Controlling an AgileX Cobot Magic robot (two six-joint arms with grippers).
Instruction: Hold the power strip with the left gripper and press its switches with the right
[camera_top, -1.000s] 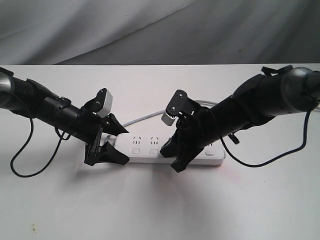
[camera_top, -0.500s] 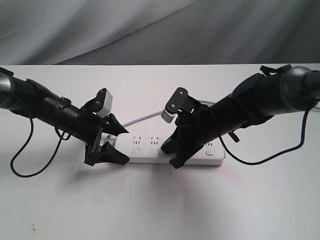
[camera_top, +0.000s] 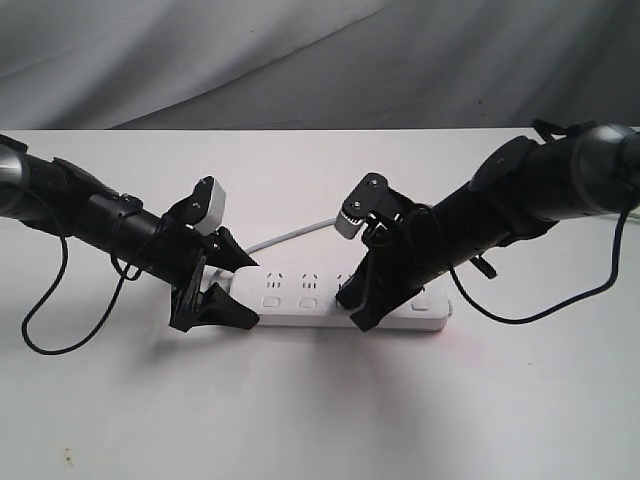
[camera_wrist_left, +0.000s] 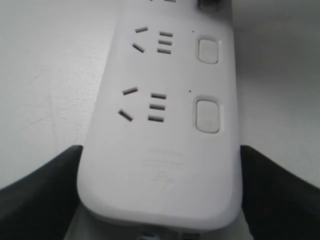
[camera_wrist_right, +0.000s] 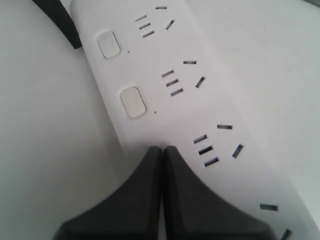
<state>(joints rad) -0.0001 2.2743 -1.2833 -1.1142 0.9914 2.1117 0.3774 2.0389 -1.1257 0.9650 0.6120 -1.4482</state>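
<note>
Two grippers work on one power strip (camera_top: 300, 300), which lies flat on the white table (camera_top: 320, 410) with its long axis running across the exterior view and its thin grey cord (camera_top: 290, 237) leading away from its far side. The left gripper (camera_top: 232, 290) is set over the strip's left end with its jaws spread to the width of the strip. In the left wrist view one black finger (camera_wrist_left: 45, 195) sits against each long edge of the rounded end (camera_wrist_left: 165, 165), so the strip is clamped between them. The right gripper (camera_top: 358, 310) comes down at an angle near the middle of the strip. In the right wrist view its two fingers (camera_wrist_right: 190, 205) are pressed together with no gap and nothing between them. Their joined tips (camera_wrist_right: 163, 155) sit on the top face of the strip (camera_wrist_right: 190, 100), along the edge that carries the switches (camera_wrist_right: 133, 102), directly in line with the two buttons visible there. Whatever lies under the tips is hidden. Two further switches (camera_wrist_left: 208, 116) show uncovered in the left wrist view, just beyond the clamped end.
</note>
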